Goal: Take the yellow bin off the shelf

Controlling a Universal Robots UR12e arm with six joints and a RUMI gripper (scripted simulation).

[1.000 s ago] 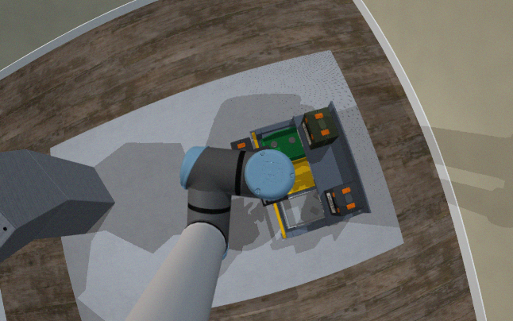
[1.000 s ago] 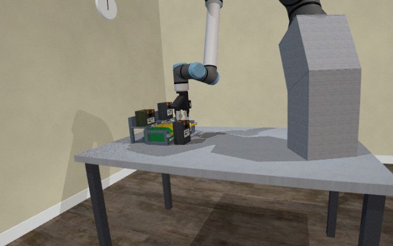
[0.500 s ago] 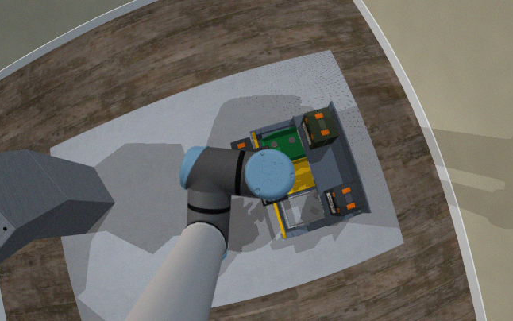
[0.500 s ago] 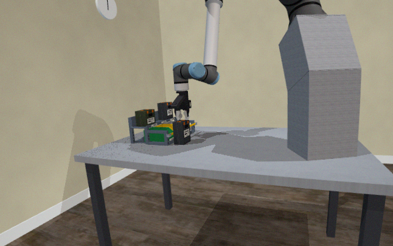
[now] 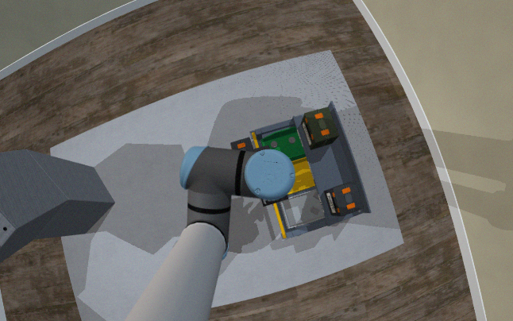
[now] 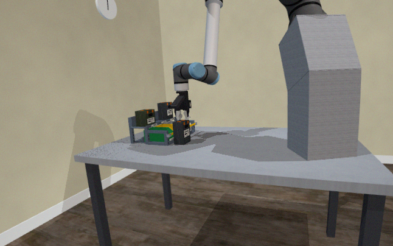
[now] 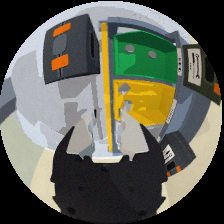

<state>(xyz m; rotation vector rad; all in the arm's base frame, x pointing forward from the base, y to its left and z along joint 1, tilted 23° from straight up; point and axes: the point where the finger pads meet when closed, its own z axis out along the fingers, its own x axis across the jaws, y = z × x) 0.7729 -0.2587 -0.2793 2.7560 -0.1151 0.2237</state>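
The yellow open bin (image 5: 302,175) (image 7: 152,100) sits in the grey shelf (image 5: 328,168) between a green bin and a clear bin. Small grey parts (image 7: 125,89) lie near its front end. My gripper (image 6: 182,117) (image 7: 107,109) points down above the front of the shelf, with its fingers partly open and nothing between them. In the wrist view one fingertip overlaps the bin's front edge and the other is on the table side of the yellow rail (image 5: 279,221) (image 7: 105,60). The arm hides the fingers and the bin's front in the top view.
The green bin (image 5: 290,149) (image 7: 150,65) and clear bin (image 5: 306,209) flank it. A dark box (image 5: 241,145) (image 6: 179,134) (image 7: 72,47) stands on the table before the shelf. An olive box (image 5: 324,133) (image 6: 143,118) and a black box (image 5: 341,203) (image 7: 181,150) stand on the shelf top.
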